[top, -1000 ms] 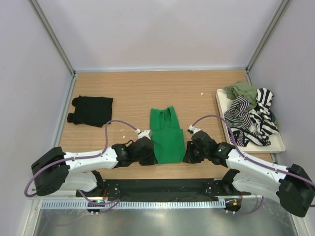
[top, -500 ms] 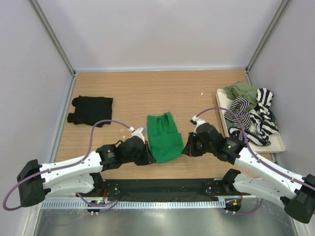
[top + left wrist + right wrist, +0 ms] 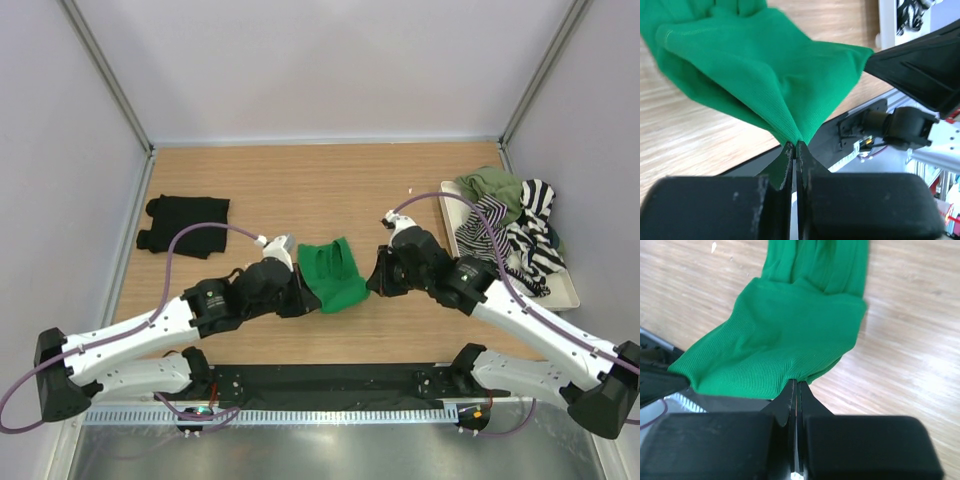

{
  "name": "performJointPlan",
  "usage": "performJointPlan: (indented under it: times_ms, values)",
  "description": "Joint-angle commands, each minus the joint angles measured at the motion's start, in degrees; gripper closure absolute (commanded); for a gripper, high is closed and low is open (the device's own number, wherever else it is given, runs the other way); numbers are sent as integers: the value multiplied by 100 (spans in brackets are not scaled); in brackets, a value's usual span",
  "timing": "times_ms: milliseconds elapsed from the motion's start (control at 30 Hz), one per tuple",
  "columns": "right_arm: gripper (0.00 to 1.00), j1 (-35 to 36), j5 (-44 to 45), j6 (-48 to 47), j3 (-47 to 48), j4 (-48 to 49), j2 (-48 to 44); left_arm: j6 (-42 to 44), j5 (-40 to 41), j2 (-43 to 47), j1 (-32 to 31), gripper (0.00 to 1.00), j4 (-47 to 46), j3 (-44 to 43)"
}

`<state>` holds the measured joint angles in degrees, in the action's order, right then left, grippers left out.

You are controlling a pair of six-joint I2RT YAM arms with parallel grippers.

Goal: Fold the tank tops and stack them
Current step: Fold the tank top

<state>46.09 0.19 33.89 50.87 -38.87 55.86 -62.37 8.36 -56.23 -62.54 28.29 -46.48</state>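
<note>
The bright green tank top (image 3: 333,272) is held off the wooden table at mid-front, its near hem lifted but not yet over its far part. My left gripper (image 3: 303,297) is shut on the hem's left corner (image 3: 792,135), and my right gripper (image 3: 373,281) is shut on the right corner (image 3: 800,375). The straps (image 3: 815,260) still lie on the wood. A folded black tank top (image 3: 186,224) rests at the left. Striped (image 3: 510,245) and olive (image 3: 492,183) tank tops are heaped in the tray at the right.
A white tray (image 3: 452,215) stands at the table's right edge. Grey walls close in the table at left, right and back. The black base rail (image 3: 330,380) runs along the near edge. The other arm's black body (image 3: 920,70) fills the left wrist view's right side.
Both grippers have moved away from the near edge, lifting the green tank top's near hem mostly straight up, so the cloth looks shorter.
</note>
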Motion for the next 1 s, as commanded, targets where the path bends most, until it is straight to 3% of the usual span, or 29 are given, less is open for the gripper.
performJointPlan:
  times_ms: [0, 233, 533, 767, 967]
  values:
    - [99, 15, 517, -260, 555, 126, 258, 111, 315, -143, 49, 100, 141, -388]
    - [99, -64, 887, -348, 1214, 152, 1032, 137, -53, -266, 602, 100, -78, -432]
    - [99, -547, 615, -585, 1539, 521, 1665, 155, -317, -257, 1323, 100, -184, -309]
    - [99, -1092, 61, -945, 2084, 819, 2482, 488, -818, -713, 2280, 100, -316, -458]
    - [99, -1400, -273, -1113, 2699, 1048, 3475, 770, -1828, -1494, 3274, 100, -781, -476]
